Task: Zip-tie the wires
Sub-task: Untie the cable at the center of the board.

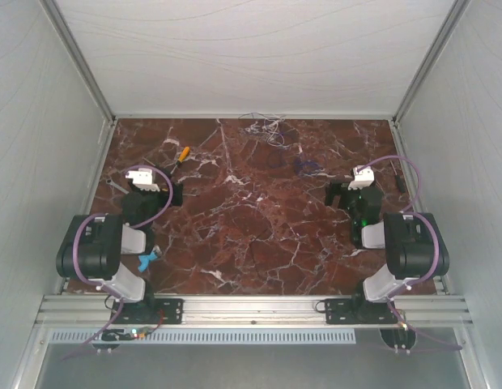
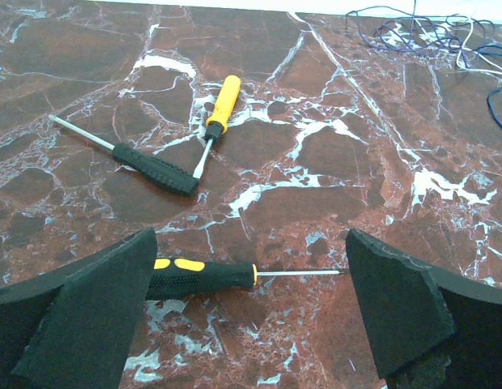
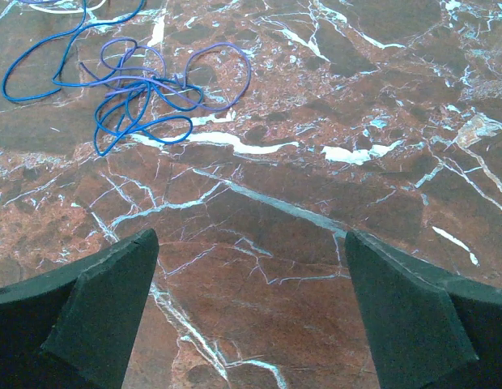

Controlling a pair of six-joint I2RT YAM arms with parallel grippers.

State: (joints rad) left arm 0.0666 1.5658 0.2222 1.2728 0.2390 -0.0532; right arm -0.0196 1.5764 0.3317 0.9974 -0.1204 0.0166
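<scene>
Wires (image 1: 263, 124) form two tangles; four screwdrivers (image 2: 217, 109) lie apart; left claw (image 2: 251, 255), right claw (image 3: 251, 247) spread.

Red-brown marbled counter (image 1: 251, 235) across the middle of the frame, pale walls on three sides. At upper centre, by the far edge, a thin pale tangle of wires (image 1: 263, 126); just below and right of it, faint dark-blue loops (image 1: 304, 164). At upper left, an orange-handled screwdriver (image 1: 183, 154). Mid-frame, left hand (image 1: 172, 194) and right hand (image 1: 335, 193) pointing inward, well apart. At lower left, a small blue object (image 1: 148, 259).
</scene>
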